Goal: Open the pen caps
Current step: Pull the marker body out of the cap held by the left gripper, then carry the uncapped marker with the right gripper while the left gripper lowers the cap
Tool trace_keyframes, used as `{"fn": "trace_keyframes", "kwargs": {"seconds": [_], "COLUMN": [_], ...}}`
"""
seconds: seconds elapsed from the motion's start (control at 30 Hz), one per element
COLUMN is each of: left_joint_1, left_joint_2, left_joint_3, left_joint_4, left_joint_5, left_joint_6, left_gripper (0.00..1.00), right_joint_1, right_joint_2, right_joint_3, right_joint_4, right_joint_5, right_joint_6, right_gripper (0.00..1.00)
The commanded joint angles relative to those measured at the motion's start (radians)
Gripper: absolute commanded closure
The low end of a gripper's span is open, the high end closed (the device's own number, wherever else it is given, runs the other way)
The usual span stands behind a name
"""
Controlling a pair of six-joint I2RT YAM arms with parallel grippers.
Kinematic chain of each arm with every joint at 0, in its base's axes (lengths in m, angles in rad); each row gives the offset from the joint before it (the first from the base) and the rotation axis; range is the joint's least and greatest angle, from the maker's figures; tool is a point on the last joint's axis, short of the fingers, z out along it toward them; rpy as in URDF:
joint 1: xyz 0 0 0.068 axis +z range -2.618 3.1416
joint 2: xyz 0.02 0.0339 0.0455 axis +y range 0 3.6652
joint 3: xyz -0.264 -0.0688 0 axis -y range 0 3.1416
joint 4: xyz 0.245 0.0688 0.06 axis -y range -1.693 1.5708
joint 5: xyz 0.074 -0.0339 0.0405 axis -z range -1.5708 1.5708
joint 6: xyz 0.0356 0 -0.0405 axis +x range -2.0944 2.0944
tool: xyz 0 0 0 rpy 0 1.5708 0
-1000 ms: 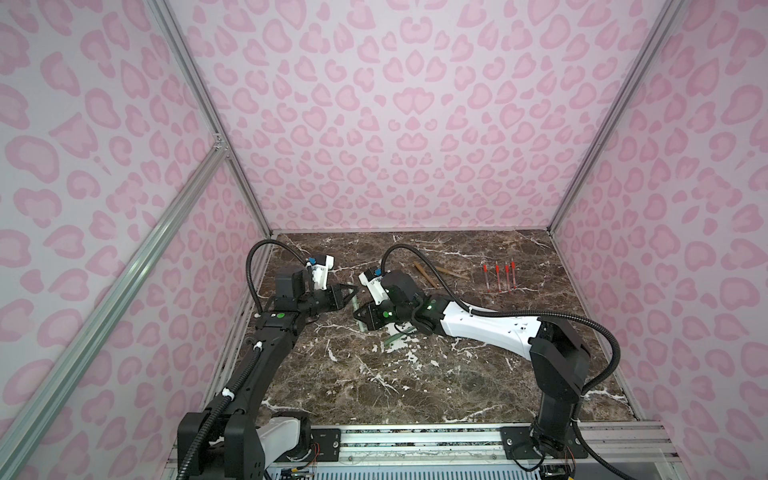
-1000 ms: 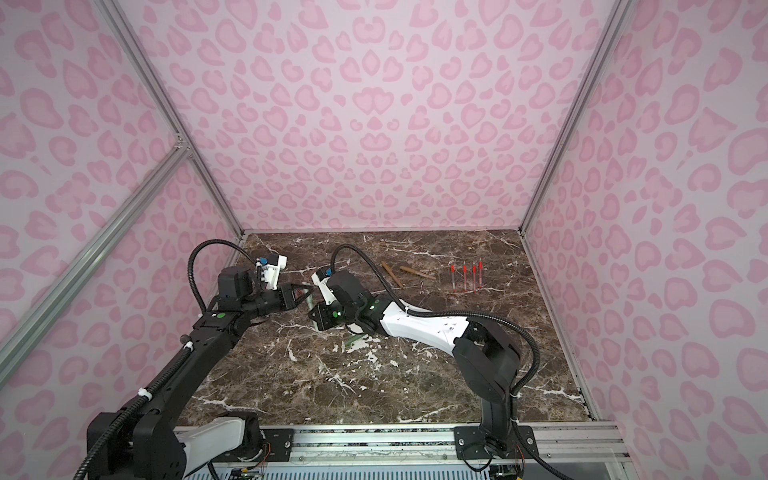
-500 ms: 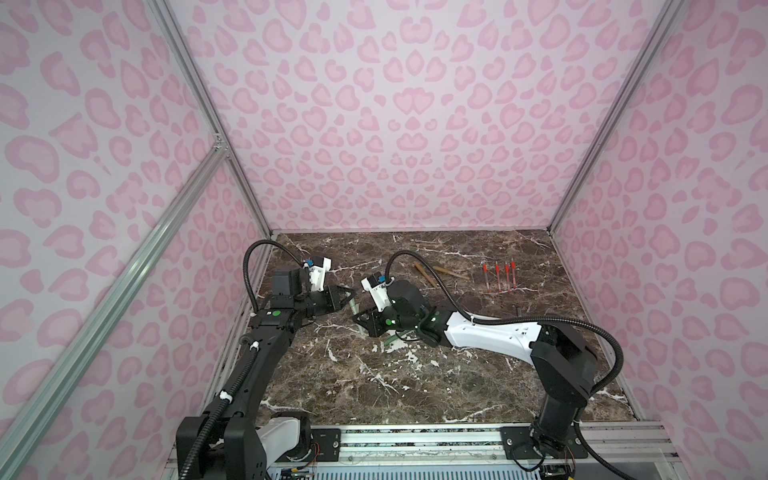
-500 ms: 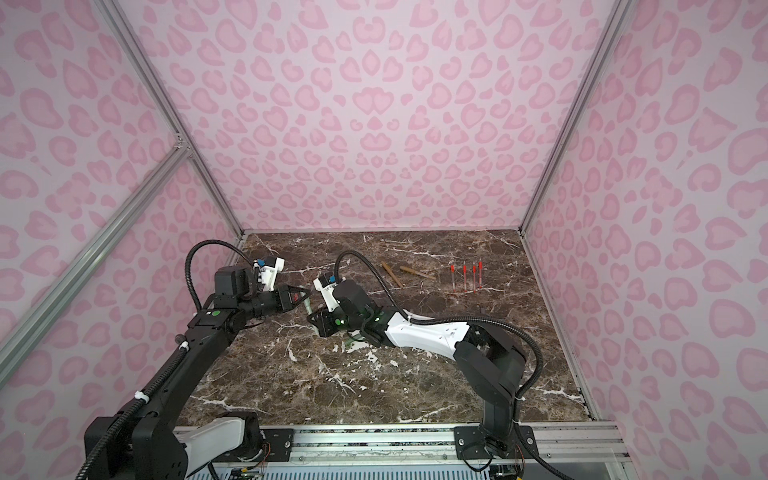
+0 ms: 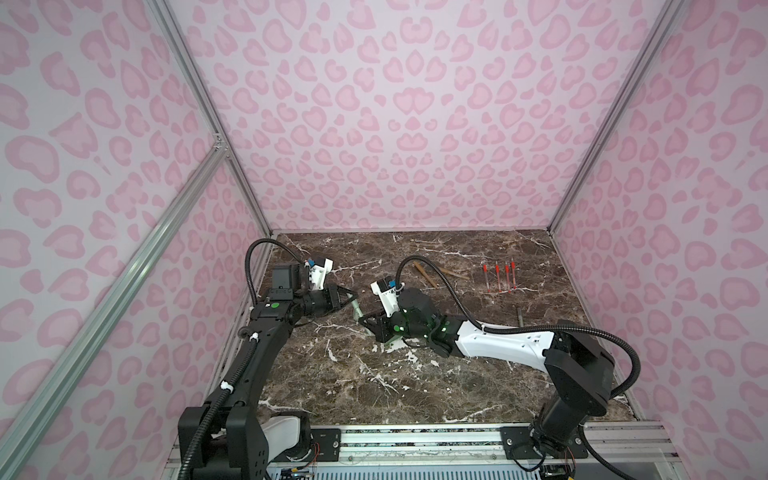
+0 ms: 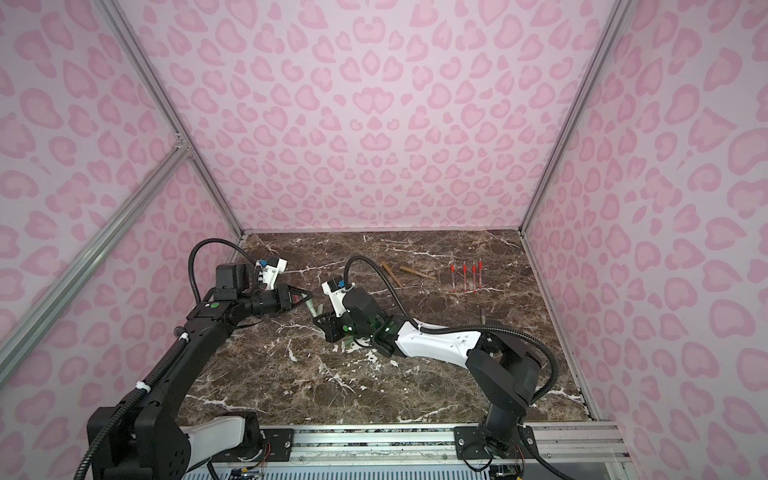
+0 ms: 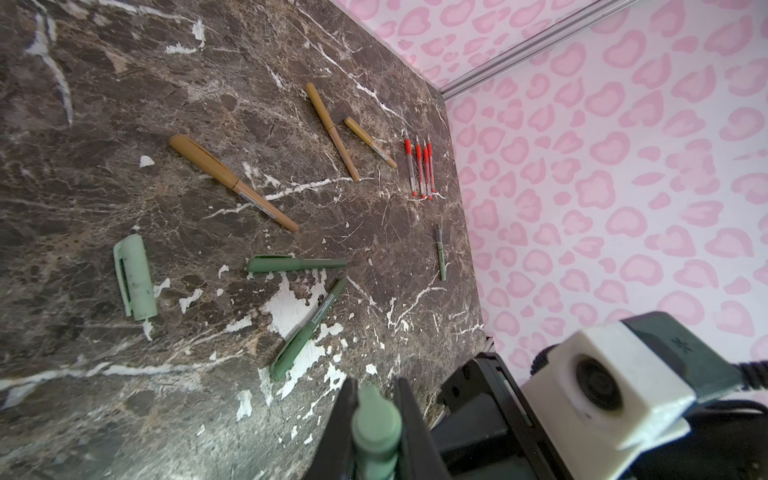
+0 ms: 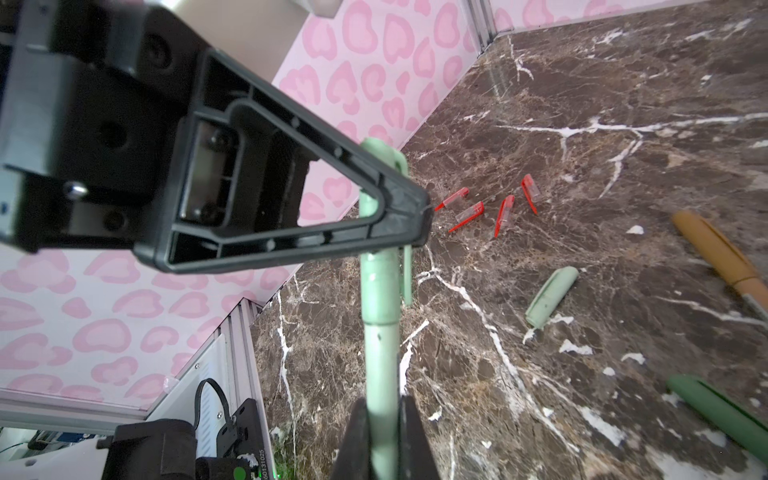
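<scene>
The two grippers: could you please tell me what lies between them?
A green pen spans the gap, left gripper shut on its cap, right gripper on its barrel; the right wrist view shows it.

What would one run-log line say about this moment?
step: uncapping | left gripper: shut on pale green plastic pen cap | right gripper: shut on pale green pen barrel | cap: still seated

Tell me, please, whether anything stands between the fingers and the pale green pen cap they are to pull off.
Nothing visible does: the left gripper is shut on the pale green cap, the right gripper on the pen's body.
</scene>
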Motion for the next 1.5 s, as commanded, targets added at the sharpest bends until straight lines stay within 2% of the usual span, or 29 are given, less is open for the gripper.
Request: {"fn": "trace_keyframes", "kwargs": {"seconds": [0.0, 0.13, 0.3, 0.43, 0.63, 0.8, 0.93, 1.17, 1.47], "left_joint_1": [0.028, 0.049, 0.052, 0.043, 0.023, -0.036, -0.075, -0.095, -0.134], "left_joint_2": [-0.002, 0.01, 0.033, 0.091, 0.176, 0.257, 0.358, 0.494, 0.613], "left_joint_3": [0.026, 0.055, 0.033, 0.058, 0.051, 0.054, 0.098, 0.178, 0.232], "left_joint_4": [0.175, 0.127, 0.104, -0.029, -0.067, -0.077, -0.111, -0.146, -0.182], "left_joint_5": [-0.148, -0.19, -0.218, -0.319, -0.407, -0.455, -0.496, -0.525, -0.552], "left_joint_6": [0.053, 0.056, 0.117, 0.212, 0.294, 0.334, 0.34, 0.312, 0.315], "left_gripper": [0.96, 0.96, 0.97, 0.97, 0.97, 0.97, 0.97, 0.97, 0.94], "right_joint_1": [-0.003, -0.006, -0.036, -0.085, -0.195, -0.272, -0.337, -0.411, -0.546], "right_joint_2": [-0.006, -0.051, -0.129, -0.213, -0.328, -0.428, -0.492, -0.655, -0.778], "right_joint_3": [-0.052, -0.08, -0.127, -0.162, -0.208, -0.238, -0.26, -0.364, -0.413], "right_joint_4": [-0.244, -0.272, -0.287, -0.334, -0.452, -0.542, -0.627, -0.658, -0.749], "right_joint_5": [0.011, 0.035, 0.066, 0.105, 0.149, 0.185, 0.205, 0.245, 0.219], "right_joint_6": [0.019, 0.022, 0.015, 0.036, 0.026, -0.008, -0.023, -0.024, -0.056], "right_gripper": [1.0, 1.0, 1.0, 1.0, 1.0, 1.0, 1.0, 1.0, 1.0]}}
